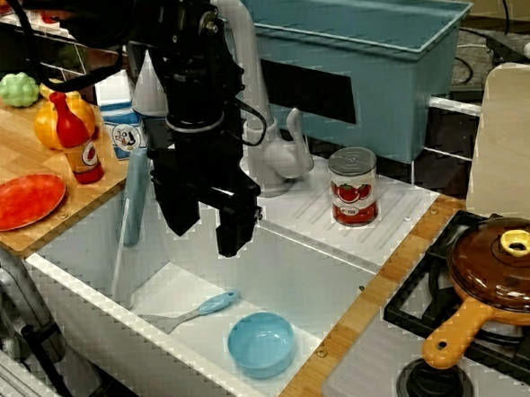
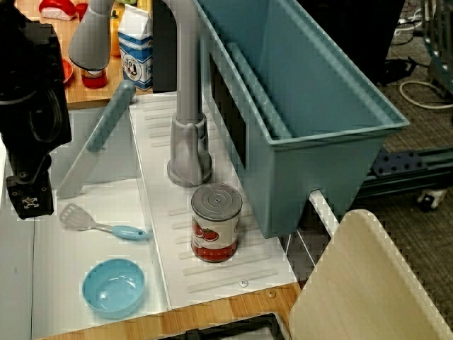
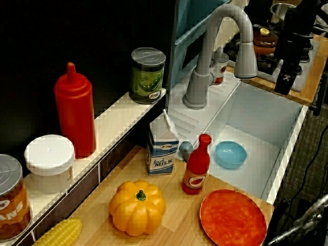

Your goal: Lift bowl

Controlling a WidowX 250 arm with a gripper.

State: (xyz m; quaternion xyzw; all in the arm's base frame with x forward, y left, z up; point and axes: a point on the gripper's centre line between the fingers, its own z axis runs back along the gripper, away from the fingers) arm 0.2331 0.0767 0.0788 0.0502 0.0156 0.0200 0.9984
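The bowl (image 1: 261, 344) is small, round and light blue. It sits upright on the floor of the white sink near the front right corner, also seen in the side view (image 2: 113, 286) and the far view (image 3: 230, 154). My black gripper (image 1: 208, 224) hangs above the sink, up and to the left of the bowl and well clear of it. Its two fingers stand apart with nothing between them, so it is open. In the side view only part of the gripper (image 2: 30, 202) shows at the left edge.
A light-blue-handled spatula (image 1: 195, 311) lies in the sink just left of the bowl. The grey faucet (image 1: 260, 118) rises behind the gripper. A tomato can (image 1: 353, 187) stands on the drainboard, a red plate (image 1: 20, 200) on the wooden counter, and a brown pot (image 1: 512, 264) on the stove.
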